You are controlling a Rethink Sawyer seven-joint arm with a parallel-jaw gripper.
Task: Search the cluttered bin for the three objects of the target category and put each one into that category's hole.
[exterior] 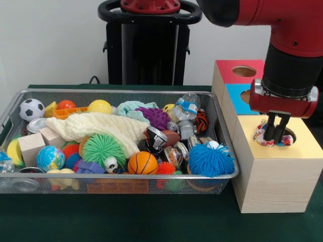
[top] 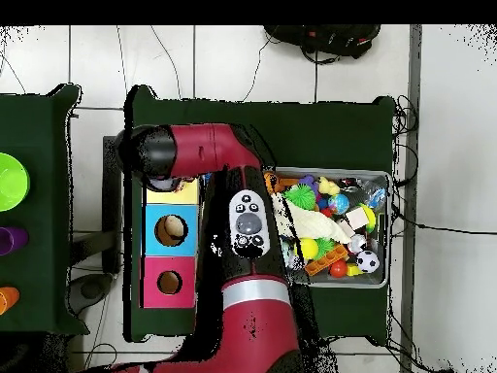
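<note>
My gripper (exterior: pixel 276 135) hangs straight down over the round hole (exterior: pixel 291 132) in the yellow face of the pale wooden box (exterior: pixel 303 154). It is shut on a crumpled cloth of white, red and blue. The cloth sits at the hole's mouth, with folds showing on both sides of the fingers. The silver wire mesh bin (exterior: pixel 121 92) lies to the left, full of toys. I make out no other cloth like it in the pile. In the overhead view my arm (top: pixel 204 151) covers the gripper and most of the yellow box (top: pixel 177 191); the bin (top: pixel 381 177) lies to the right.
The blue-faced box (exterior: pixel 234 98) and the red-faced box (exterior: pixel 229 68) stand in a row behind the yellow one. The bin holds a cream cloth (exterior: pixel 108 126), a fuzzy blue ball (exterior: pixel 211 160), a green spiky ball (exterior: pixel 103 148), a small basketball (exterior: pixel 142 164) and clear jars (exterior: pixel 187 108). The black pedestal (exterior: pixel 146 45) stands behind.
</note>
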